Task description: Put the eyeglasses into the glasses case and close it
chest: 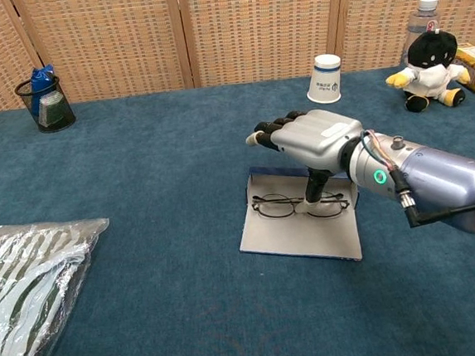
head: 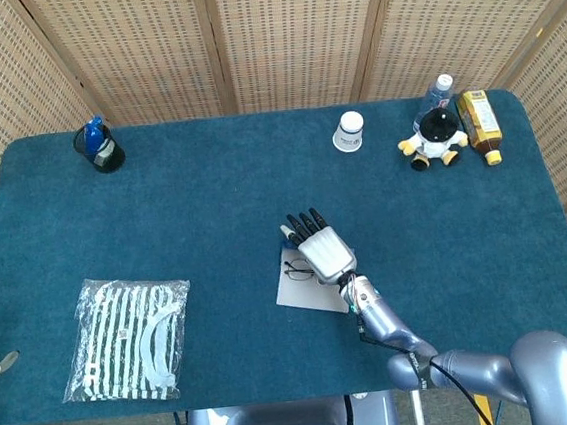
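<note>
Eyeglasses (chest: 298, 203): lay folded shut on the flat grey glasses case (chest: 297, 237), lenses toward the case's far edge; case open, set on the blue table (head: 203, 210) right of centre, nearer the front edge than the back.

Right hand (chest: 309, 135): hovered palm-down over the eyeglasses, fingers (chest: 268, 131) stretched forward and apart, thumb pointed down at or just above the frame's bridge (contact impossible to tell); nothing held.

Left hand: only fingers in view, at the left edge of the head view.

Striped plastic bag (head: 130, 335): near the front left corner.

Paper cup (head: 350, 131): upside down by the back edge.
</note>
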Tool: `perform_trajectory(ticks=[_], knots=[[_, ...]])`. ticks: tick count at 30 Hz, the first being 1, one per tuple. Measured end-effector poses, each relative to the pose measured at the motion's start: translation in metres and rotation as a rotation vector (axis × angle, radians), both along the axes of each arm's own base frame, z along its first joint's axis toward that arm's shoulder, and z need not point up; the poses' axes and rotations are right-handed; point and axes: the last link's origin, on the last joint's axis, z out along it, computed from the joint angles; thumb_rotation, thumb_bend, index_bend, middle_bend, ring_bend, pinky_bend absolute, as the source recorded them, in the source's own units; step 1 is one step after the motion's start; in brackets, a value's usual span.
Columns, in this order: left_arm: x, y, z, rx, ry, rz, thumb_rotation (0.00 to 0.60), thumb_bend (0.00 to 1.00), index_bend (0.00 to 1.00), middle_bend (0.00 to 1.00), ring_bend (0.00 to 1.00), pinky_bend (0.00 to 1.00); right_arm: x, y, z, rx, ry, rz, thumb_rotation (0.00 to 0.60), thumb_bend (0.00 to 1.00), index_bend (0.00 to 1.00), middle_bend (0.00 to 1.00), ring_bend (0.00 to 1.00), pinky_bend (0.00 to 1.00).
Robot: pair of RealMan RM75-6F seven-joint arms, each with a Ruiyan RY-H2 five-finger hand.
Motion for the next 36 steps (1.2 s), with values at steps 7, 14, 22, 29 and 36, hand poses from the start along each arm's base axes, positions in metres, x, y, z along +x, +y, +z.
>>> perform_trajectory(ticks=[7, 14, 22, 29, 36], knots=[[-0.001, 0.0, 0.001, 0.003, -0.002, 0.004, 0.6, 0.17, 0.0, 0.0, 0.0, 0.0, -0.003, -0.017, 0.005, -0.059, 0.032, -0.014, 0.6, 0.0, 0.0, 0.0, 0.0, 0.0], [0.0, -0.001, 0.002, 0.002, -0.003, -0.001, 0.6, 0.17, 0.0, 0.0, 0.0, 0.0, -0.003, -0.015, 0.007, -0.049, 0.019, -0.034, 0.6, 0.0, 0.0, 0.0, 0.0, 0.0], [0.001, -0.002, 0.002, -0.001, -0.005, -0.011, 0.6, 0.17, 0.0, 0.0, 0.0, 0.0, 0.007, 0.012, 0.016, -0.024, -0.055, 0.024, 0.6, 0.0, 0.0, 0.0, 0.0, 0.0], [0.004, -0.006, 0.002, 0.0, -0.007, -0.029, 0.6, 0.17, 0.0, 0.0, 0.0, 0.0, 0.001, 0.048, 0.023, -0.011, -0.046, 0.155, 0.6, 0.05, 0.0, 0.0, 0.0, 0.0], [0.005, -0.011, 0.002, 0.005, -0.007, -0.039, 0.6, 0.17, 0.0, 0.0, 0.0, 0.0, -0.014, 0.073, 0.008, 0.007, -0.009, 0.23, 0.6, 0.07, 0.02, 0.0, 0.0, 0.0]])
